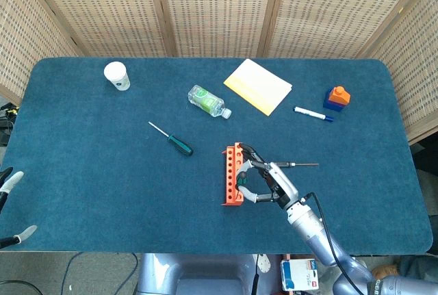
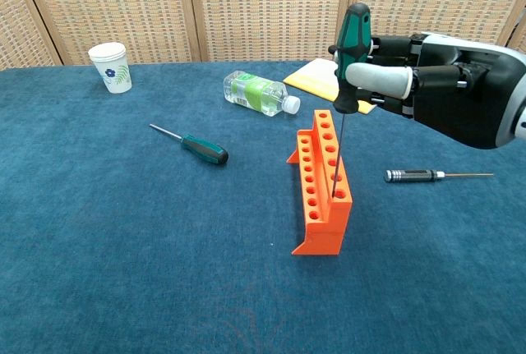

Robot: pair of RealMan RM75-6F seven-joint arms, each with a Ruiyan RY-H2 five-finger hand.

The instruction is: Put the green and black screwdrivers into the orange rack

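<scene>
The orange rack (image 1: 234,174) (image 2: 323,186) stands mid-table with two rows of holes. My right hand (image 1: 267,182) (image 2: 444,83) grips a green-and-black screwdriver (image 2: 353,34) upright over it, the shaft tip just beside a hole near the rack's near end. A second green-handled screwdriver (image 1: 174,140) (image 2: 197,147) lies flat to the rack's left. A slim black screwdriver (image 2: 419,176) (image 1: 301,165) lies to its right, below my hand. At the head view's far left edge only pale fingertips of my left hand (image 1: 9,183) show, spread apart and holding nothing.
A paper cup (image 1: 117,75) stands at the back left. A green-labelled bottle (image 1: 206,100) lies behind the rack, with a yellow notepad (image 1: 258,85) further right. A marker (image 1: 313,113) and an orange-and-blue block (image 1: 337,98) sit at the back right.
</scene>
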